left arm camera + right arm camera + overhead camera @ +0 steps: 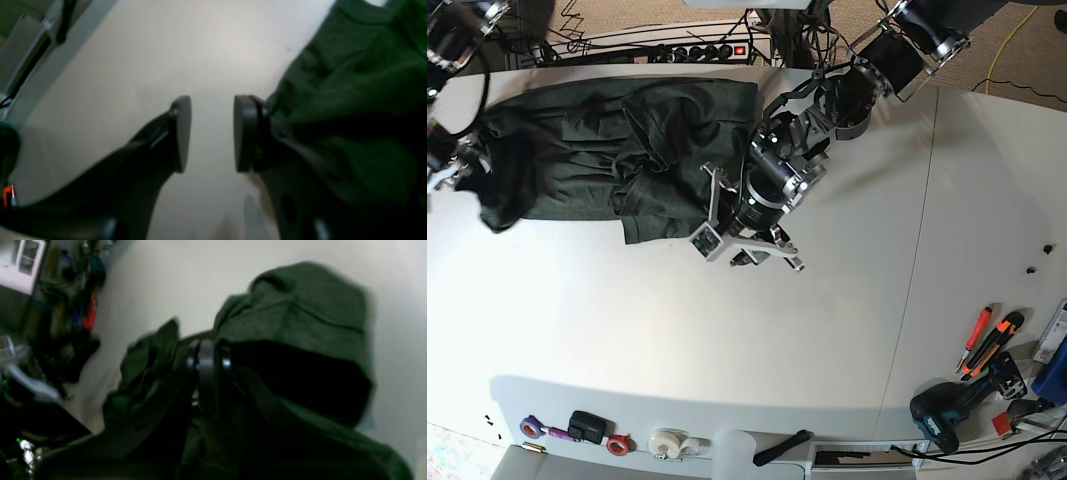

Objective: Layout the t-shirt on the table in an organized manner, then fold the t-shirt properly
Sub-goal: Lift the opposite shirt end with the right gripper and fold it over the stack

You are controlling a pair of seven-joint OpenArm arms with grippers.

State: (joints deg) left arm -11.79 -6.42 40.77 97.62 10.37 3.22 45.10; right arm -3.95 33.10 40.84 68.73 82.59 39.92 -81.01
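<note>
Base view: the white table (847, 330) spans the scene, with the dark green t-shirt (607, 150) rumpled across its far left portion, one end lifted at the left edge. There the right gripper (206, 373), seen from its wrist camera, has its fingers pressed together on a fold of the fabric, which drapes over and around them. The other arm reaches in from the top right, bent down toward the shirt's near right edge; its left gripper (211, 133) hovers over bare tabletop just beside the cloth, fingers apart and holding nothing. Orange-handled cutters (989, 340) and tape rolls (667, 443) line the near edge.
</note>
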